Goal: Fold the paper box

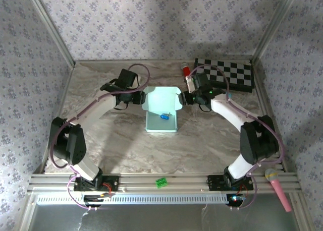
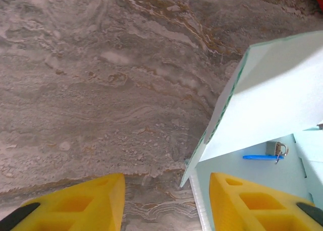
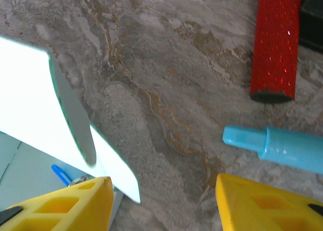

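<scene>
**Pale mint card: the paper box (image 1: pixel 161 121) lay mid-table with an open gripper at each far corner**

Ribbed aluminium made up the rail (image 1: pixel 146 180) along the near edge. It carried a small, bright green block (image 1: pixel 161 182) and, to the right, a pink toy microphone (image 1: pixel 278 189) lying at a slant. Beyond it stretched the table (image 1: pixel 116 145), a matte grey-brown surface veined like marble.

The paper box sat in the middle of the table. It was thin, smooth card shaped into a shallow rectangular tray with low walls, and its far flap (image 2: pixel 272 90) with rounded tabs stood tilted. On the tray floor rested a small blue item (image 1: pixel 165 116) with a bit of shiny metal at one end.

The left gripper (image 1: pixel 140 98) was at the box's far left corner. In the left wrist view its blocky yellow fingers (image 2: pixel 91 203) stood wide apart and clamped on nothing. A lower corner of the tilted flap reached into the gap, closer to the right-hand finger.

The right gripper (image 1: pixel 184 99) was at the far right corner. Its jaws were likewise parted with nothing clamped, and the pointed tip of a white-lit flap reached into the gap beside one finger.

Past that gripper, a smooth teal-blue cylinder (image 3: pixel 282 148) and a glittery red cylinder (image 3: pixel 276 44) lay on the marble. A black-and-white checkerboard (image 1: pixel 227 73) occupied the far right corner. Walls (image 1: pixel 151 19) papered in small grey floral sprigs closed the scene.
</scene>
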Controlling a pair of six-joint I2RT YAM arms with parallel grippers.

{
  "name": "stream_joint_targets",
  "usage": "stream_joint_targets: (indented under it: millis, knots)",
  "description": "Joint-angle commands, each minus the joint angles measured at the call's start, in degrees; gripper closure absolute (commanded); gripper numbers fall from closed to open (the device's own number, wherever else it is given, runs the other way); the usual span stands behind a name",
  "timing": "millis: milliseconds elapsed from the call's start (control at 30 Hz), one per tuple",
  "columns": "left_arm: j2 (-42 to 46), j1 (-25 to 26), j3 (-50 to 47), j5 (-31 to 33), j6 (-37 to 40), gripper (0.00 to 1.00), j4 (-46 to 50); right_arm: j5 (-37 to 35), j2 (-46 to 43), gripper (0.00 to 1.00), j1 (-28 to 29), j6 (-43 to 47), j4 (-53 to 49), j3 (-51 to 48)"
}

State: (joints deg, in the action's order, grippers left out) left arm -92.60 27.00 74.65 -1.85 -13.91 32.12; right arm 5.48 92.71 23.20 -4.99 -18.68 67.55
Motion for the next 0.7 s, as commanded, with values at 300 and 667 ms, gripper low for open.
stream_joint_targets:
  millis: [300,667]
  knots:
    - [-4.5,-1.5,1.8,-4.3,3.7,0.54,-2.9,6.2,5.8,0.46,-0.6,5.1,-2.6,6.3]
    - [-6.1,-1.5,3.2,-6.9,3.5,0.57,-2.6,11.3,7.7,0.46,-0.7,7.5,-2.9,7.4]
